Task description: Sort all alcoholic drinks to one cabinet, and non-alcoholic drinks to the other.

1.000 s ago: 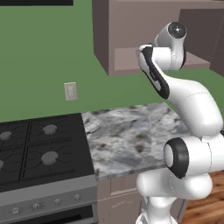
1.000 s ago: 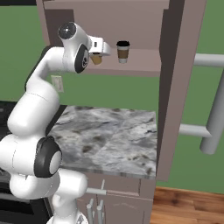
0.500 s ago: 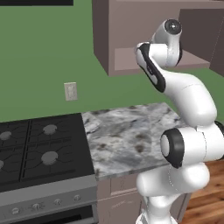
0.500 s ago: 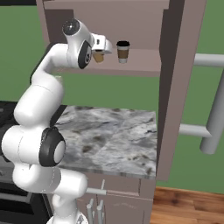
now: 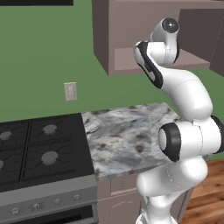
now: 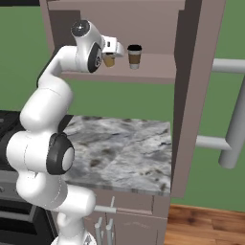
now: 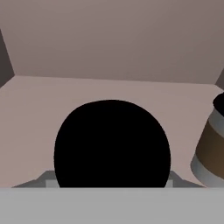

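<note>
Mauve-brown wooden wall cabinet, door swung open, plain inner shelf: the landmark here. On that shelf stands a small brown paper cup with a black lid, upright, toward the shelf's middle. Just beside it, on the side nearer the cabinet's left wall, sits a tan-orange cup with a black top, right at the front of the white arm's two-finger gripper. In the hand view the tan cup's black top looms large and close under the hand, with the brown cup off to one edge. Jaws hidden behind the cup and the hand; cannot tell whether they are spread or pinching the cup. Judgement: the non-alcoholic cup is being delivered into, or has just reached, this cabinet. No bottles are in view.
</note>
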Controlling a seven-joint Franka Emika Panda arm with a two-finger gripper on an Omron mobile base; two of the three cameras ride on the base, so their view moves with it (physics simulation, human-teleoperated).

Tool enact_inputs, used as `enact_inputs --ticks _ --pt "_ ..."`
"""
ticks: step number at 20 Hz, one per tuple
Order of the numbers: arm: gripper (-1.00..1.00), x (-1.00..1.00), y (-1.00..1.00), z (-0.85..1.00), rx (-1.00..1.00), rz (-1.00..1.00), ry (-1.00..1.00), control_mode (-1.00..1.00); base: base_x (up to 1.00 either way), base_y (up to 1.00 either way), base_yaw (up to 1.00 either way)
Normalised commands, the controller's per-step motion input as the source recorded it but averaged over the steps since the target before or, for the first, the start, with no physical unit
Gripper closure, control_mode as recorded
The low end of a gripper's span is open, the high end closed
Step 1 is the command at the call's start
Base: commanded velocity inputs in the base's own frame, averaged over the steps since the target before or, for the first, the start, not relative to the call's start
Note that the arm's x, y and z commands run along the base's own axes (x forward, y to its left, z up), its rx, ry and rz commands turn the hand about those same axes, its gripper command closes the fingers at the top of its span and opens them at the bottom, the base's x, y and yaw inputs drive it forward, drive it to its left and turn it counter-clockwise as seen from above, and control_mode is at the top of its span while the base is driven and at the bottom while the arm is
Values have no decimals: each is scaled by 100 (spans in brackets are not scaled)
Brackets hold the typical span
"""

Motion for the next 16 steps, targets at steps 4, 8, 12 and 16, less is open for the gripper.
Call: enact_inputs --ticks 4,8,12,16 --pt "-100 10 0 -3 0 0 0 -100 0 0 0" --pt "-100 8 -3 0 0 0 0 -100 0 0 0" --pt "-100 8 -6 0 0 0 0 -100 0 0 0" --pt "-100 10 -5 0 0 0 0 -100 0 0 0"
